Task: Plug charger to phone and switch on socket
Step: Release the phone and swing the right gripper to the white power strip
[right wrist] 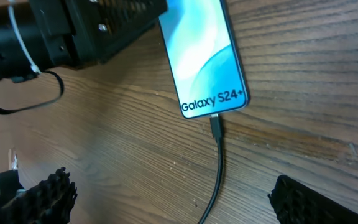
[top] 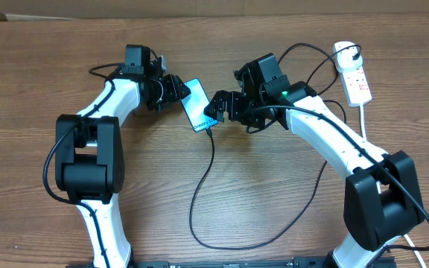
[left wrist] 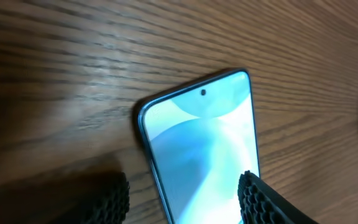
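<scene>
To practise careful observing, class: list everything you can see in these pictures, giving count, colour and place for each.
table: one, brown wood, under everything
phone: one, cyan screen with black rim, flat at table centre
charger: one, thin black cable, tip at the phone's text end, looping toward the near edge
socket: one, white strip with red marks, far right
black plug: one, in the socket's far end
white cord: one, running from the socket toward the near edge
left arm, right arm: white with black joints, either side
left claw: black, fingers apart astride the phone's camera end
right claw: black, open above the charger tip
</scene>
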Robot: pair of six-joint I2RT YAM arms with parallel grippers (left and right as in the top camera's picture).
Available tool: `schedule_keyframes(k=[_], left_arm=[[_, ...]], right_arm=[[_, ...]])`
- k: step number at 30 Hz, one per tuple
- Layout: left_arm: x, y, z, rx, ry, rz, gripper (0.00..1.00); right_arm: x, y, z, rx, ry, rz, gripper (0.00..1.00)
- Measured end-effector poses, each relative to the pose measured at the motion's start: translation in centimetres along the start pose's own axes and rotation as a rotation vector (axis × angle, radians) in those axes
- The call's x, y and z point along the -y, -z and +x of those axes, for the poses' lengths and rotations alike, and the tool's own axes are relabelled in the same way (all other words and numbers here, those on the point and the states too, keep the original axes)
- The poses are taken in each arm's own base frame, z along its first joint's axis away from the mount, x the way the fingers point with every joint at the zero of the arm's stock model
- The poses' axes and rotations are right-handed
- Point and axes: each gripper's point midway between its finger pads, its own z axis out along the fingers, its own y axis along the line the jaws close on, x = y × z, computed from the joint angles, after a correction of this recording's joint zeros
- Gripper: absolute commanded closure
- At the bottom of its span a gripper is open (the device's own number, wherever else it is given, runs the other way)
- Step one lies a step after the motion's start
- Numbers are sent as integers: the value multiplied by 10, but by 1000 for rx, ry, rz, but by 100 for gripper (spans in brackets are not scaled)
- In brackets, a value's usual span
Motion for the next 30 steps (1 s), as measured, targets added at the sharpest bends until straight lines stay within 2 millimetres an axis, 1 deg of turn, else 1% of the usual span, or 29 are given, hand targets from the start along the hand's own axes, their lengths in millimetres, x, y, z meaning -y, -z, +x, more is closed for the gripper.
schedule_keyframes(k=[3,5,8,10,11,12,14,17,19,21,22,23,25,27,30], left_arm=[[1,5,-5,3,-4,-23,47],[4,13,-10,-5,-12,-41,50],[9,31,-17,-28,-15,-66,54],[14,50,-27,-33,-14,-84,51],[17,63,-35,-23,-13,-92,48],[19,77,-43,-12,-10,-99,39],[22,111,-65,35,-6,-107,0],[18,152,-88,100,15,-116,0],[15,173,-101,146,24,-118,0],[8,191,-113,192,35,-122,0],[4,197,-114,201,43,-126,0],[-4,202,-112,194,65,-136,0],[-12,204,-106,169,92,-153,0],[-15,203,-101,153,102,-163,0],[-17,200,-98,139,108,-166,0]], right_arm=[[5,0,1,0,-6,26,0],[10,0,2,-2,-15,51,0],[22,7,8,-32,-47,108,0],[32,22,4,-43,-72,151,0],[35,29,-1,-36,-83,166,0],[39,42,-11,-16,-96,184,0],[49,69,-34,42,-128,220,0],[69,110,-71,157,-170,265,0],[86,134,-91,234,-204,291,0],[106,154,-107,302,-239,317,0],[118,164,-113,335,-259,333,0],[138,179,-121,381,-298,364,0],[172,203,-127,451,-382,430,0],[204,227,-128,513,-467,506,0],[238,255,-127,585,-549,595,0]])
